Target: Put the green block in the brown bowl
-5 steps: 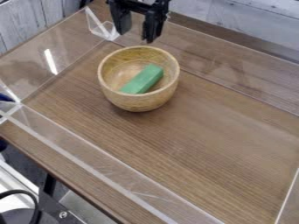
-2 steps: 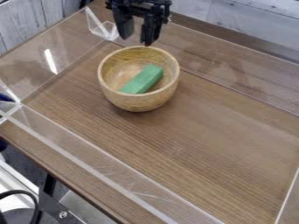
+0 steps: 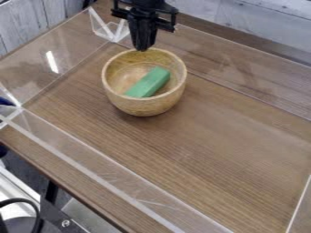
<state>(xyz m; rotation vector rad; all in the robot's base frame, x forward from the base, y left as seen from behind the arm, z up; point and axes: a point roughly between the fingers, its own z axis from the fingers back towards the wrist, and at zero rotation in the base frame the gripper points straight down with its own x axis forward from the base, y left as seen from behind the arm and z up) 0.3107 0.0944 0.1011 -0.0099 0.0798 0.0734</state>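
Note:
The green block (image 3: 149, 83) lies tilted inside the brown bowl (image 3: 145, 102), which stands on the wooden table toward the back left. My gripper (image 3: 144, 44) hangs pointing down just behind the bowl's far rim, above it and apart from the block. Its black fingers (image 3: 144, 35) are pressed together, shut on nothing.
Clear acrylic walls (image 3: 49, 64) ring the wooden tabletop (image 3: 206, 146), with a low front panel (image 3: 134, 196) near the front edge. A grey wall stands behind the arm. Cables hang below the table at the bottom left (image 3: 18, 214).
The gripper's fingers were spread apart before and have now closed together. The arm has hardly moved. Block and bowl are where they were.

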